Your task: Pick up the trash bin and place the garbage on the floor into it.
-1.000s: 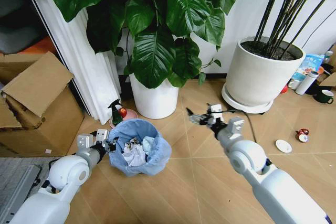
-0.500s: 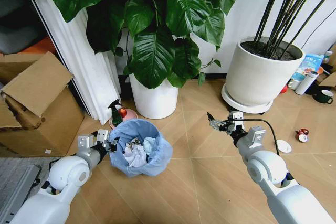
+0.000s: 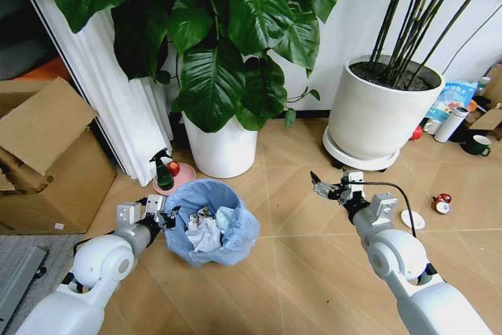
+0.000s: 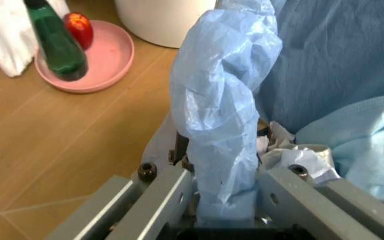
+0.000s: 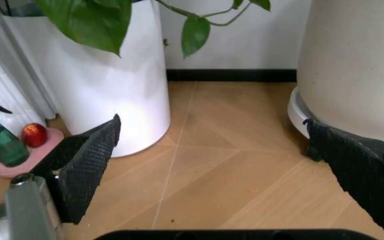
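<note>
The trash bin (image 3: 210,223), lined with a crinkly light-blue bag, stands on the floor (image 3: 302,276) and holds crumpled white paper. My left gripper (image 3: 161,216) is shut on the near-left side of its rim; in the left wrist view the gripper (image 4: 225,200) pinches the blue bag's fold (image 4: 225,110). Right of the bin, my right gripper (image 3: 325,189) hovers open and empty, its black pads (image 5: 85,170) spread wide. Garbage lies further right: a small white disc (image 3: 413,219) and a tiny red-capped bottle (image 3: 441,203).
A white plant pot (image 3: 223,151) stands behind the bin, with a green spray bottle (image 3: 162,172) and a red apple on a pink dish beside it. A large pot (image 3: 376,111) is at the right, cardboard boxes (image 3: 47,154) at the left, cups and bottles at the far right.
My right gripper has swung to the right, away from the bin, and stays open. The left gripper keeps its hold on the rim. The camera has shifted slightly.
</note>
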### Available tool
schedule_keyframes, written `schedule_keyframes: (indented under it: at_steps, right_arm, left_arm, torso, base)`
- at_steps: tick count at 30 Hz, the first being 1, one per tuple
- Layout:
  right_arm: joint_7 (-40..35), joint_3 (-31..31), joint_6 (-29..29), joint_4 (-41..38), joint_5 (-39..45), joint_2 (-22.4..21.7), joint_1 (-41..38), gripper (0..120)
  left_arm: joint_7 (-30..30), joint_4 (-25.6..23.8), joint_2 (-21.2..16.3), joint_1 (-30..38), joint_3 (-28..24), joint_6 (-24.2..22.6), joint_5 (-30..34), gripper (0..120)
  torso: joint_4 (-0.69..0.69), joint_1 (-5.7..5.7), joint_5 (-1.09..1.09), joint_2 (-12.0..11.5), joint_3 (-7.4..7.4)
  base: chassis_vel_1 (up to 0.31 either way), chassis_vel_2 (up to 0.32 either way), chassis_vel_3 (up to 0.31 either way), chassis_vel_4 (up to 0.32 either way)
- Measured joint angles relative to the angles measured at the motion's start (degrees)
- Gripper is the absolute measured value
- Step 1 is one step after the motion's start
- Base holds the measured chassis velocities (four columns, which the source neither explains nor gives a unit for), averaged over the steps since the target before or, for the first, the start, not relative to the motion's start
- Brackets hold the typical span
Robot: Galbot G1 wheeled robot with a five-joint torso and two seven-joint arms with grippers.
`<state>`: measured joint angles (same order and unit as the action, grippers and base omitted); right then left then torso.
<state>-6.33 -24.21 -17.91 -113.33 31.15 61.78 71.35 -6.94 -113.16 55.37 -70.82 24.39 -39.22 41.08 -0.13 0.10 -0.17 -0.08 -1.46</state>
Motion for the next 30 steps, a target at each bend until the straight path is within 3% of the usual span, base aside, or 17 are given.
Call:
schedule_keyframes:
  at_steps: [30]
  right_arm:
    - [0.79, -1.96, 0.49, -2.61, -1.15, 1.82, 4.77, 100]
  left_arm:
    - [0.03, -2.29, 1.05, -3.25, -0.29, 0.03, -1.81, 0]
  torso:
    - [0.0, 0.01, -0.02, 0.0, 0.0]
  base:
    - [-0.148, -0.149, 0.15, 0.152]
